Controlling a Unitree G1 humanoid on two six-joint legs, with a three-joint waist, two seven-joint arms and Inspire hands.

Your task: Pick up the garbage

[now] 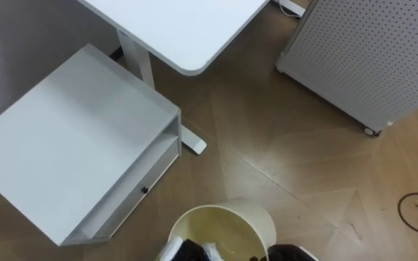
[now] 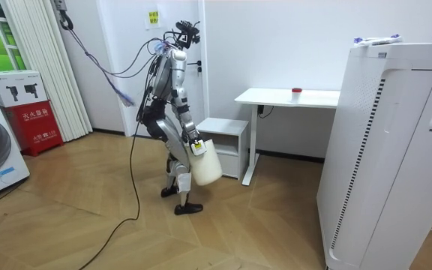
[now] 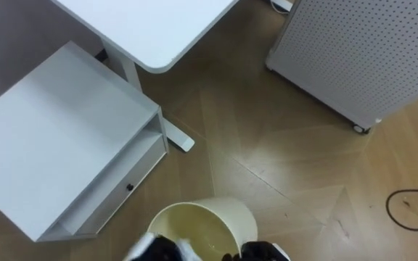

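Observation:
A cream waste bin (image 1: 227, 225) is held off the floor in front of me, its open mouth facing up at the bottom of the eye views. My left hand (image 1: 183, 251) moves at the open mouth on the left, not gripping the rim. My right hand (image 1: 290, 254) holds the rim on the right, and in the room view the right hand (image 2: 196, 146) clasps the bin (image 2: 207, 165) at thigh height. What lies inside the bin is not clear. A small red thing (image 2: 296, 91) sits on the white desk (image 2: 287, 97).
I stand on wood floor, facing the desk (image 1: 187, 29) and a low white cabinet (image 1: 71, 138) with a drawer beside its leg. A white perforated unit on wheels (image 1: 369, 58) stands at the right. Bare floor lies between them.

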